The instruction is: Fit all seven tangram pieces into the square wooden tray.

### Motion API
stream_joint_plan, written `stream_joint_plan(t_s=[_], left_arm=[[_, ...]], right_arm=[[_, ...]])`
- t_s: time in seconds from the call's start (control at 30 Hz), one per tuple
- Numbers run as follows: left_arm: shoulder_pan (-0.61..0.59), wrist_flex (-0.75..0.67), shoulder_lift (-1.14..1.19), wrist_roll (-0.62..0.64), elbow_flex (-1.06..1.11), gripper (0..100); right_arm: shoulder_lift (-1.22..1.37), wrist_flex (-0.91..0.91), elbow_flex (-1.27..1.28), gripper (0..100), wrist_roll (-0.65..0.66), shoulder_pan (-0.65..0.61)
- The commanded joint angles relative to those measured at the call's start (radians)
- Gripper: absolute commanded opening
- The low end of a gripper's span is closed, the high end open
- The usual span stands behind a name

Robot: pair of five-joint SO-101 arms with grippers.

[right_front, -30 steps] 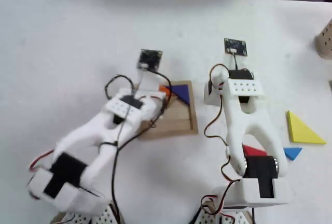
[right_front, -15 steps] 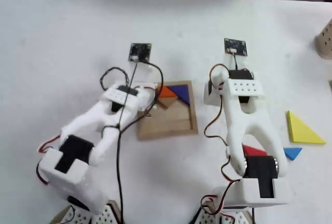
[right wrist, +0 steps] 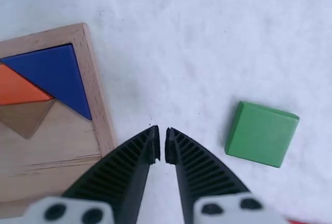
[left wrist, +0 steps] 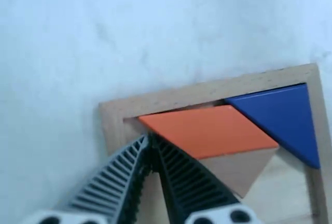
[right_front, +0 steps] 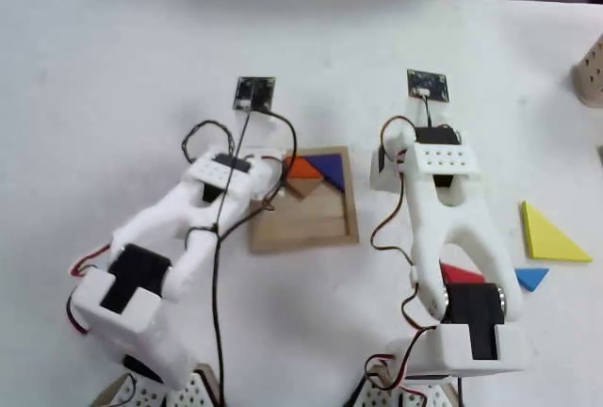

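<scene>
Two arms stand side by side on the white worktop. The left arm slants from its near-left base toward the far right. Its gripper is low over the far left corner of the square wooden tray, fingers clenched on nothing, tips at the corner of the orange piece. That piece lies along the tray's far edge, touching the blue triangle in the far right corner, and a tan triangle sits just nearer. The right arm is folded over its base, just right of the tray. Its gripper hovers above bare worktop between the tray and a green square, fingers almost touching and empty. A yellow triangle, a small blue triangle and a red piece lie on the worktop to the right.
</scene>
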Motion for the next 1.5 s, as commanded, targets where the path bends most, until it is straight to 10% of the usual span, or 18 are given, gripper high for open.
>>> stream_joint_plan(t_s=[0.0,0.37,1.47], left_arm=[[0.022,0.021,-0.157,-0.023,0.023,2],[0.282,-0.146,-0.311,-0.100,0.285,2],[0.203,-0.164,-0.145,-0.097,0.137,2]], right_arm=[[-0.050,-0.012,-0.009,3.1,0.012,0.008],[-0.050,-0.012,-0.009,3.1,0.012,0.005],[-0.050,-0.012,-0.009,3.1,0.014,0.008]])
